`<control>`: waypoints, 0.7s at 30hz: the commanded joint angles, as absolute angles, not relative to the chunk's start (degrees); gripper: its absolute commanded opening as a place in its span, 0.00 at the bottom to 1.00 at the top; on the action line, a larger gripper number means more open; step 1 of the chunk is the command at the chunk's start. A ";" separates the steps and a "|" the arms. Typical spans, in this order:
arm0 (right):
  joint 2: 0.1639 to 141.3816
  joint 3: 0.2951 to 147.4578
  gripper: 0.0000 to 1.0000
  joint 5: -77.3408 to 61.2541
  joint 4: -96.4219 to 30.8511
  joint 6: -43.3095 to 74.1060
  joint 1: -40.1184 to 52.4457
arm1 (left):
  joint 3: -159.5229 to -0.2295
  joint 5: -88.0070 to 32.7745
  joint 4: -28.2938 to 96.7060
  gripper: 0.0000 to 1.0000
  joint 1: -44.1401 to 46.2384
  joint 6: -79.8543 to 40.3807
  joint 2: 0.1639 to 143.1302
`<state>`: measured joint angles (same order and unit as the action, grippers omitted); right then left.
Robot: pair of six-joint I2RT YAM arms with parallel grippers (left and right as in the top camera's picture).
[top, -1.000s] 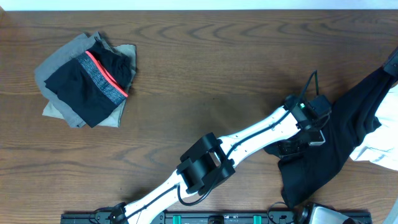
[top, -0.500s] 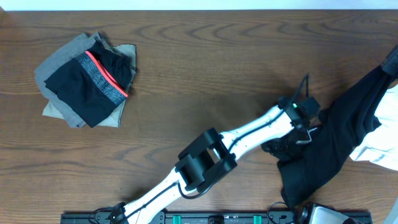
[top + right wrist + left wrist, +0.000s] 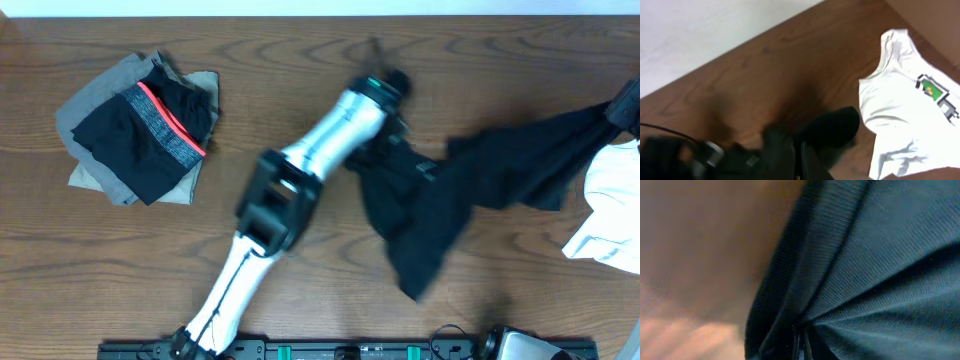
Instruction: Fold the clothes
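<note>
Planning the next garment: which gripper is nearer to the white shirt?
Right. The right gripper is just beyond the white shirt, at the far right; the left gripper is far to its left.

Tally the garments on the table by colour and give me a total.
Plain black: 1, the black T-shirt, stretched out in the middle.
White: 1, the white top, at the right edge.
Black with a red band: 1, the red-banded black piece, far left.
Grey: 1, the grey piece, beneath it.
Pale grey-green: 1, the pale piece, beneath too.
Total: 5 visible.
</note>
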<state>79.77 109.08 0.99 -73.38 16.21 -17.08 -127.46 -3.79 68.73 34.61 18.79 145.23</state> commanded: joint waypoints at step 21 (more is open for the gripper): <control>84.36 109.75 0.02 -5.41 -75.46 11.66 -17.17 | -127.85 -14.35 71.33 0.36 19.53 14.68 131.87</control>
<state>83.74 109.08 -4.16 -75.68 12.97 -17.08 -127.37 -10.55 71.09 19.11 14.94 135.61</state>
